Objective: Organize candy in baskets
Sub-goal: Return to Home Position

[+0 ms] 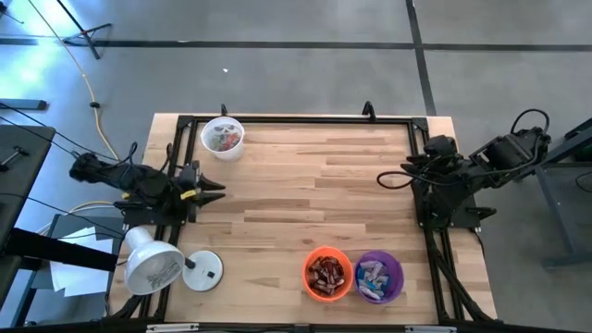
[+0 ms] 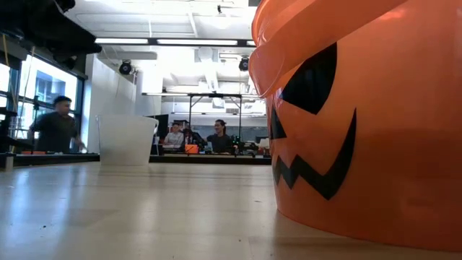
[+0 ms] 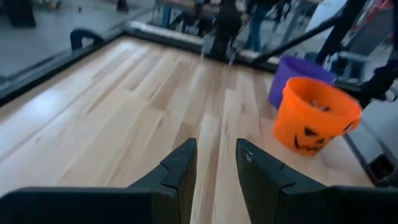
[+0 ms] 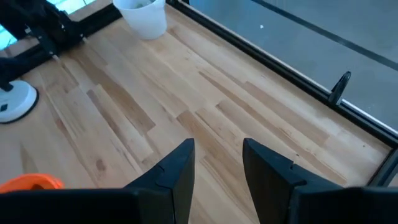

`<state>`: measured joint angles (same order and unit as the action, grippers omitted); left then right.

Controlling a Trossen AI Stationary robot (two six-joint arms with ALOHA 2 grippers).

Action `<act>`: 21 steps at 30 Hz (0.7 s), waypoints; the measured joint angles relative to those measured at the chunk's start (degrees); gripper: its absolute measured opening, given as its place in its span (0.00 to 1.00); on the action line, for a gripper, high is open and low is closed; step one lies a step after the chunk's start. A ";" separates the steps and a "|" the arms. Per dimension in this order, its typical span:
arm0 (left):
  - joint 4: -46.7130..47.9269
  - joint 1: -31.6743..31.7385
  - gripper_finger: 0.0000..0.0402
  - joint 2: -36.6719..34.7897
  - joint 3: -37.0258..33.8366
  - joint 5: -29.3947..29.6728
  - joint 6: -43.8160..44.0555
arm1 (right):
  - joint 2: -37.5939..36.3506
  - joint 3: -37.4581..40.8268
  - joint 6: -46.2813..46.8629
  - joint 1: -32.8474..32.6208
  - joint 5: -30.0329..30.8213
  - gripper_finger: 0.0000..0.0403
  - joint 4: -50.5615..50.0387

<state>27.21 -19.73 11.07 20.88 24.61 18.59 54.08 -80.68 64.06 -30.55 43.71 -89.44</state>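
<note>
Three baskets stand upright on the wooden table. The white basket (image 1: 222,137) with mixed candy is at the far left. The orange basket (image 1: 327,274) with dark candy and the purple basket (image 1: 379,277) with blue-and-white candy stand side by side at the near edge. My left gripper (image 1: 217,190) is at the table's left edge, open, with nothing between its fingers (image 3: 180,171). My right gripper (image 1: 411,163) is at the right edge, raised and tipped down, open and empty (image 4: 214,165).
A white dome lamp (image 1: 155,265) with a round base (image 1: 203,271) sits at the near left corner. A black frame (image 1: 296,118) borders the table. Bare wood lies between the grippers. People sit and stand in the room beyond the table.
</note>
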 joint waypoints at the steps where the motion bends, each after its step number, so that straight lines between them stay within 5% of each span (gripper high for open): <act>1: -1.58 0.60 0.25 -0.41 -0.68 -0.72 -0.84 | -0.12 0.00 -0.01 0.00 0.45 0.32 0.03; 21: -25.66 11.93 0.25 -1.33 -18.73 -12.52 0.26 | -0.07 0.00 6.56 0.00 1.19 0.32 0.12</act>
<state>1.55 -7.79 9.74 2.15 12.09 18.85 54.02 -80.68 70.62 -30.55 44.91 -89.32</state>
